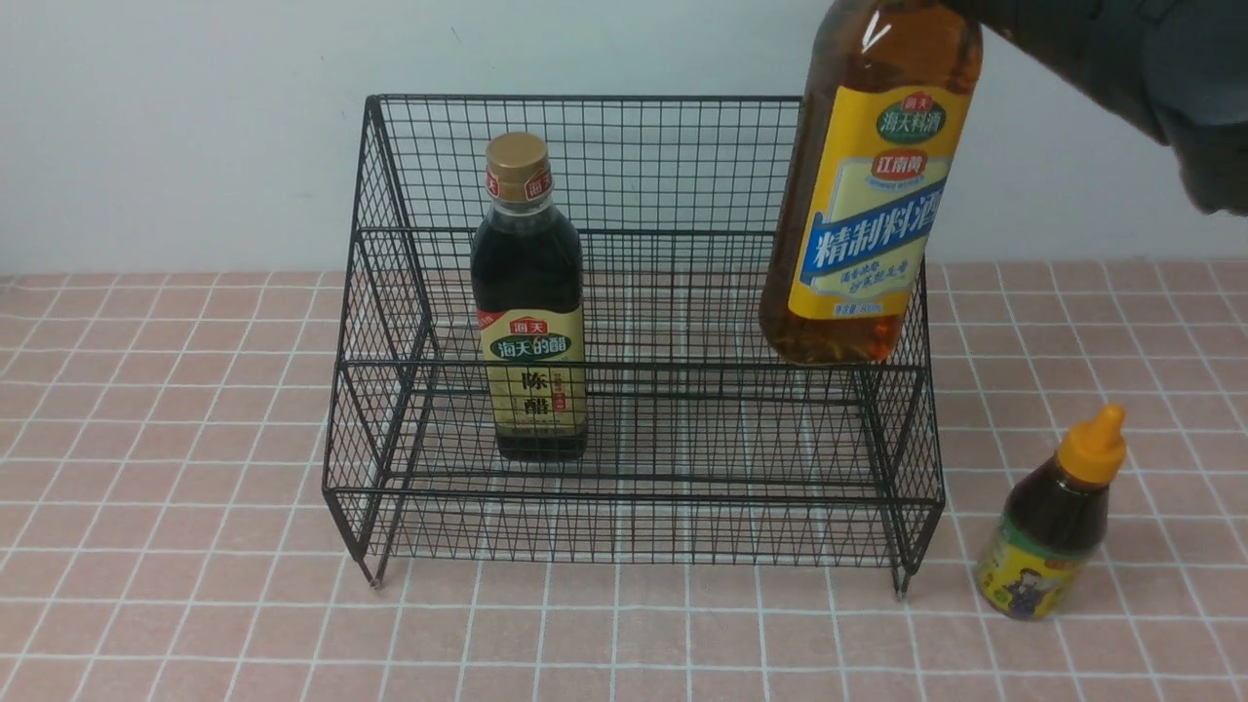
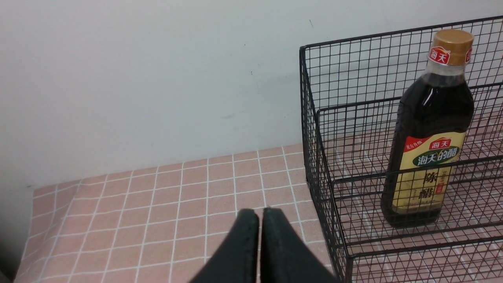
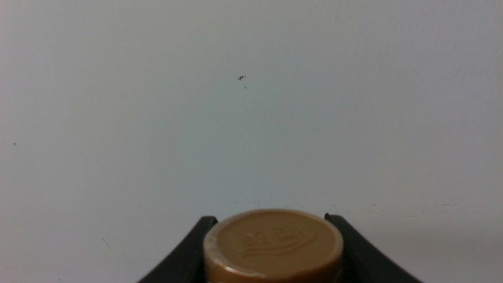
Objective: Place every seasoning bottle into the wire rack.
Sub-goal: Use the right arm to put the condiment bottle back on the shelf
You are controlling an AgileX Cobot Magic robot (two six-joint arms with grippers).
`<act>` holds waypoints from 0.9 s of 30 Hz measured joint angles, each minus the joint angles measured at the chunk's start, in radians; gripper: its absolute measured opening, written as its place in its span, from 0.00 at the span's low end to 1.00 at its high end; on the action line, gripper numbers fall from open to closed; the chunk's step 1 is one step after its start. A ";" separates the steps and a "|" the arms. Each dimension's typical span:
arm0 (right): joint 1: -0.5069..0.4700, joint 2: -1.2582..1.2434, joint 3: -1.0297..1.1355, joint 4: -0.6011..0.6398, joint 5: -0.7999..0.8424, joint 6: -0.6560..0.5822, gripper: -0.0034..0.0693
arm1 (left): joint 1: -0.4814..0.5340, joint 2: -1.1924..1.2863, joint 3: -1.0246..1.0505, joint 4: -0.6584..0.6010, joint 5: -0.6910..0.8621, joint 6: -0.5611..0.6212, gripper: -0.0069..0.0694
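Pink tiled table (image 1: 146, 439) carries the wire rack (image 1: 682, 526), with the vinegar bottle (image 1: 529, 322) upright inside. I see my right gripper (image 3: 270, 220) grasping the amber bottle (image 1: 863, 195) near its cap, in the air at the rack's right side. The small bottle (image 1: 1058, 522) stands outside, on the right. My left gripper (image 2: 259, 214) is clenched and empty.

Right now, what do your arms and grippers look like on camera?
Left gripper: two matte black fingers tapering to rounded tips. Right gripper: black fingers with outward-curving edges. Right arm: dark, smooth casing. No cables or markings visible.
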 joint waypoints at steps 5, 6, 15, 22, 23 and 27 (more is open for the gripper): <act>0.033 0.011 0.002 0.014 -0.061 -0.021 0.48 | 0.000 -0.086 0.000 -0.036 0.074 -0.062 0.08; 0.038 0.012 0.002 0.014 -0.073 -0.024 0.48 | 0.000 -0.096 0.000 -0.056 0.095 -0.070 0.08; 0.045 0.013 0.002 0.013 -0.084 -0.022 0.48 | 0.000 -0.189 0.161 -0.188 0.076 -0.043 0.08; 0.045 0.013 0.002 0.013 -0.084 -0.022 0.48 | 0.000 -0.221 0.370 -0.212 -0.096 -0.036 0.08; 0.045 0.013 0.002 0.013 -0.084 -0.022 0.48 | 0.000 -0.221 0.379 -0.215 -0.102 -0.036 0.08; 0.045 0.013 0.002 0.013 -0.084 -0.022 0.48 | 0.000 -0.221 0.399 -0.221 -0.116 -0.036 0.08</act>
